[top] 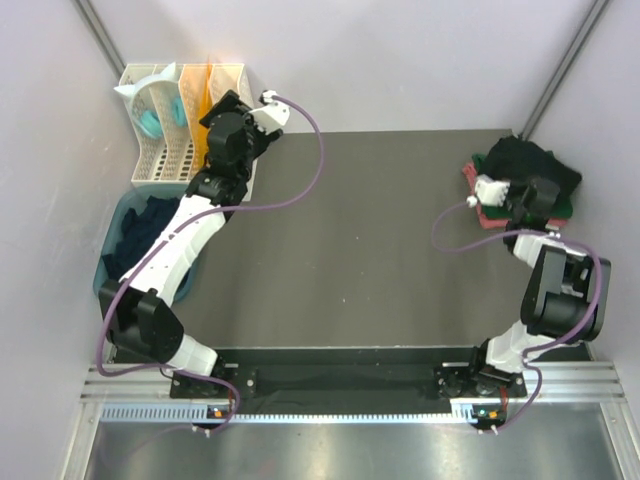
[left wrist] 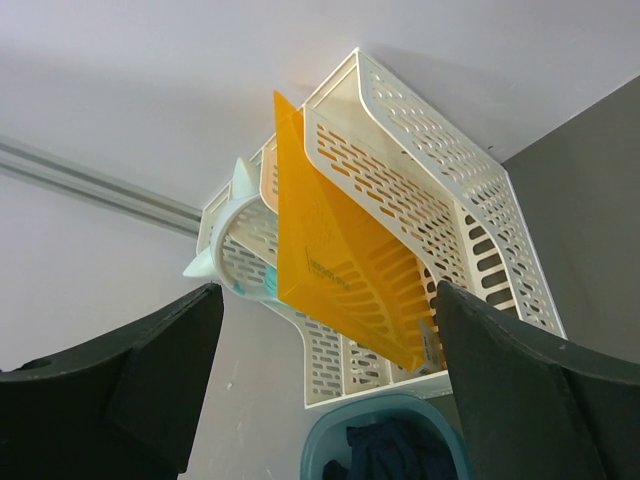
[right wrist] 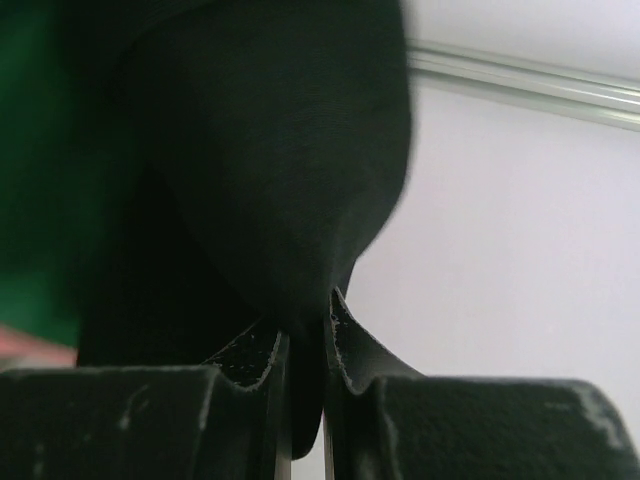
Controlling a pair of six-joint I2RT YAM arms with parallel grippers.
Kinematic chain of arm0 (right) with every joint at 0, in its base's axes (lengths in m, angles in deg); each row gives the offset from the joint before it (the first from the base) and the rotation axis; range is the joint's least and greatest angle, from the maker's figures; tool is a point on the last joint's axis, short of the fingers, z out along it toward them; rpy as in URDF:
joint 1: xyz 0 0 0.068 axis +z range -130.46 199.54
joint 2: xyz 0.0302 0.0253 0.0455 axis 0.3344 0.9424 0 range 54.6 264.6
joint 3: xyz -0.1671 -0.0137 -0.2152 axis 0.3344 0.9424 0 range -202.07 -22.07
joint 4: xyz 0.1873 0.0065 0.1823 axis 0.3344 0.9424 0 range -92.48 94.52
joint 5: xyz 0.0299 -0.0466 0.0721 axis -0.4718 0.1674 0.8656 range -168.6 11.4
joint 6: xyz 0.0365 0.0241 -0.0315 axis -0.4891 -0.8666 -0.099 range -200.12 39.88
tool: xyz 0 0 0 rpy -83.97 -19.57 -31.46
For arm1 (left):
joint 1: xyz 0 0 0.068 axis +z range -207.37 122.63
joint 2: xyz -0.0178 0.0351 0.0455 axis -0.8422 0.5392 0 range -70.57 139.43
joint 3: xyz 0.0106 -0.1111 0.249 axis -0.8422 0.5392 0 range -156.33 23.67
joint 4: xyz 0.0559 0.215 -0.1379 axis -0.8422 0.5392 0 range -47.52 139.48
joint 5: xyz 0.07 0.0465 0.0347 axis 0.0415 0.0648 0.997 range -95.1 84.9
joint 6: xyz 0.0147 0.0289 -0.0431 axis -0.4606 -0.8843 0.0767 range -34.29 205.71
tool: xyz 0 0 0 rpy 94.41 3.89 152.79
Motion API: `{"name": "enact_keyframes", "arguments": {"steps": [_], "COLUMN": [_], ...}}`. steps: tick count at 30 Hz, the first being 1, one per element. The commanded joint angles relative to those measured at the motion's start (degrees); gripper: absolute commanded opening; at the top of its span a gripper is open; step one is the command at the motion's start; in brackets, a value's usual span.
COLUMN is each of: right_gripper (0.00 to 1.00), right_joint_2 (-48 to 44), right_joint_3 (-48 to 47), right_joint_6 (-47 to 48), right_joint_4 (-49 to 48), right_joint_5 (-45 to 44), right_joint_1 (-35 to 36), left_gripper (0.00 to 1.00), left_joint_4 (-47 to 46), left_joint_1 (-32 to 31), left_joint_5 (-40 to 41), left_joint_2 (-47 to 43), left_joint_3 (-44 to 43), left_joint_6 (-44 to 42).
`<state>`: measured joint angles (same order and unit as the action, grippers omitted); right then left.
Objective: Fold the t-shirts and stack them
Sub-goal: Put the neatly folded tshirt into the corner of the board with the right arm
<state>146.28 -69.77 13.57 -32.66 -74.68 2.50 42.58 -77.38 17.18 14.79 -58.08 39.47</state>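
On the far right side of the bench I see a black t-shirt. It sits bunched up on top of two more. A green t-shirt and a pinkish-red t-shirt peek out at the edges under it. My right tool pinches a fold of the black one tight. On the left, dark blue t-shirts lie crumpled in the blue tub.

A white slotted rack stands at eleven o'clock on the grey worktop, with an orange board upright inside. A teal tub sits at nine o'clock.
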Motion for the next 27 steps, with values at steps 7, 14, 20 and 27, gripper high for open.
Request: {"name": "enact_keyframes", "arguments": {"steps": [7,14,20,27], "right_gripper": [0.42,1.00,1.00,1.00], "right_joint_2": [-1.77,-4.66,-13.97,-24.35], "right_joint_3": [9.64,4.92,0.78,-6.78], "right_joint_6": [-0.95,-5.61,-14.58,-23.19], "right_joint_4": [10.93,20.58,33.67,66.91], "right_joint_5": [1.27,-0.50,1.78,6.36], "right_joint_1": [-0.45,-0.28,2.44,13.40], "left_gripper": [0.92,0.92,0.92,0.91], "left_joint_4": [-2.56,-3.00,-2.82,-2.65], "left_joint_1": [-1.70,-1.96,-2.05,-2.40], "left_joint_5": [0.66,0.92,1.36,1.45], "left_joint_2": [0.59,0.24,-0.55,-2.13], "left_joint_3": [-3.94,-3.59,-2.71,0.71], "left_joint_6": [-3.95,-4.04,-2.98,-5.26]}}
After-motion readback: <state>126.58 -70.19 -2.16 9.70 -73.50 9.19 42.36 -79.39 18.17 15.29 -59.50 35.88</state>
